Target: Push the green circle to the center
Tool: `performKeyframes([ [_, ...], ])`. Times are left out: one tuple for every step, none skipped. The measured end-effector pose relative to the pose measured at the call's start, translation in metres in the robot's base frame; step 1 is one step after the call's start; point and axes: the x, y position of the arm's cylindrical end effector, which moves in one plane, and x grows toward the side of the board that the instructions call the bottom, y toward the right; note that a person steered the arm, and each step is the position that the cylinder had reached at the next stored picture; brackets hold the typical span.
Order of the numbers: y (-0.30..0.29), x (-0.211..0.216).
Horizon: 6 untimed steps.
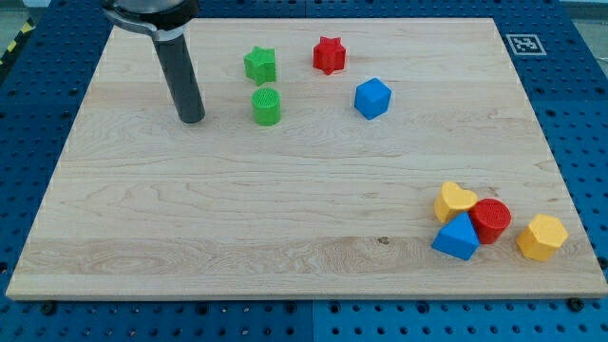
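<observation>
the green ribbed plastic circle (pixel 267 106) stands upper left on the pale wooden bench (pixel 285 218). my tip (pixel 192 119) rests to its left, apart. no claw here, so no claw state. a green plastic star (pixel 259 65) sits just above the circle; a red plastic star (pixel 329 55) and blue plastic cube (pixel 372 98) lie to its right.

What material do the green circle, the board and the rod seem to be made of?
The green circle looks like matte plastic, possibly 3D-printed: fine ridges run across its top. The board looks like pale, smooth wood: grain lines and a small dark knot show. The rod looks like dark rubber or plastic with a dull sheen, though I cannot be sure; my tip rests to the circle's left, apart from it.
</observation>
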Motion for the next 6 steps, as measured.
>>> performKeyframes([
  [0.04, -0.024],
  [0.074, -0.03],
  [0.079, -0.023],
  [0.08, -0.016],
  [0.085, -0.015],
  [0.088, -0.006],
])
